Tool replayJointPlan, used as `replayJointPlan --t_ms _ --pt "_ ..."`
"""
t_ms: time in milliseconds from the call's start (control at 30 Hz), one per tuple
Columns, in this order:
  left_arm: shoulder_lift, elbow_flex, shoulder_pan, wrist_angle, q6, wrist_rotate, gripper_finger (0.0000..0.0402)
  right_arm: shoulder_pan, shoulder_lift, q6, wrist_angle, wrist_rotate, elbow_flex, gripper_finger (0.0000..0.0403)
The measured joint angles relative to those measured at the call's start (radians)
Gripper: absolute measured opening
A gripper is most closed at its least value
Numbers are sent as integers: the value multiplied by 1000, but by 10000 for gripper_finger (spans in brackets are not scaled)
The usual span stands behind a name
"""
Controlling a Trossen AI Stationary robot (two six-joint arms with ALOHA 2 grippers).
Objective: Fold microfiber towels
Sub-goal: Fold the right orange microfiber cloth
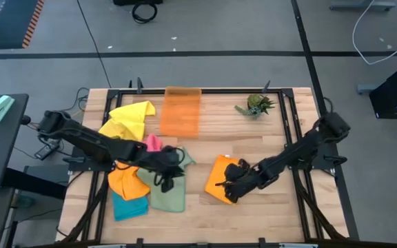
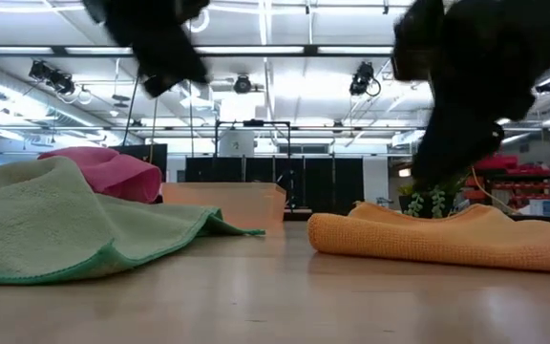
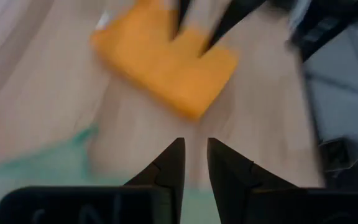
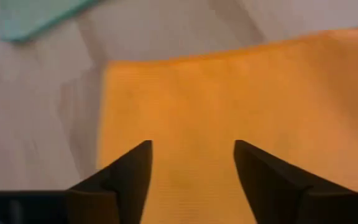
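Note:
A folded orange towel [image 1: 220, 180] [image 2: 447, 239] lies flat on the wooden table, right of centre. My right gripper [image 1: 231, 184] [image 4: 191, 155] hangs just over it, open wide, with the cloth [image 4: 229, 106] below its fingers. A loose pile lies at the left: a yellow towel [image 1: 129, 118], a pink one [image 1: 154, 142], an orange one [image 1: 126, 182], a teal one [image 1: 128, 205] and a spread sage green one [image 1: 167, 196] [image 2: 55, 220]. My left gripper [image 1: 174, 171] [image 3: 194, 158] is above the green towel's right part. It points toward the folded orange towel [image 3: 166, 62], its fingers a little apart with nothing between them.
An orange see-through tray [image 1: 181, 110] [image 2: 227, 203] lies at the far middle of the table. A small spiky green plant [image 1: 257, 105] stands at the far right. Bare wood shows between the green towel and the folded orange one, and along the near edge.

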Motion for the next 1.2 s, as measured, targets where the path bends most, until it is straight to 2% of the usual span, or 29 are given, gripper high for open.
replayJointPlan --t_ms 67,167,233,300,367,467,533,600,667,767,1033,1200 --pt "-53 -43 -34 -44 2 -17 73 -7 52 -35 19 3 42 261" --pt "-68 -66 -62 21 4 -54 69 -2 88 -108 -39 -4 78 279" --pt "-122 -111 -96 -49 1 -77 68 -6 109 -130 -31 -12 98 285" --pt "-118 -128 -101 67 2 -89 67 -8 102 -141 -71 -23 98 287" --pt "-179 -178 -122 20 -8 -101 66 -27 117 -126 -59 -37 108 288" --pt "-174 -204 -122 125 -28 -114 68 -44 104 -83 -103 -46 94 288" --pt "-213 -236 -128 79 -43 -131 67 -56 105 -59 -77 -52 90 288" --pt "-192 -230 -115 156 -49 -145 65 -59 98 -48 -103 -53 79 288" --pt "-215 -255 -107 135 -51 -171 62 -75 113 -28 -67 -62 77 288" --pt "-192 -263 -70 225 -58 -187 58 -92 133 -18 -85 -64 59 288" --pt "-175 -269 56 270 -130 -215 57 -165 169 -81 -37 5 42 288" --pt "-174 -270 151 257 -310 -217 58 -259 125 -92 -56 -46 38 288"
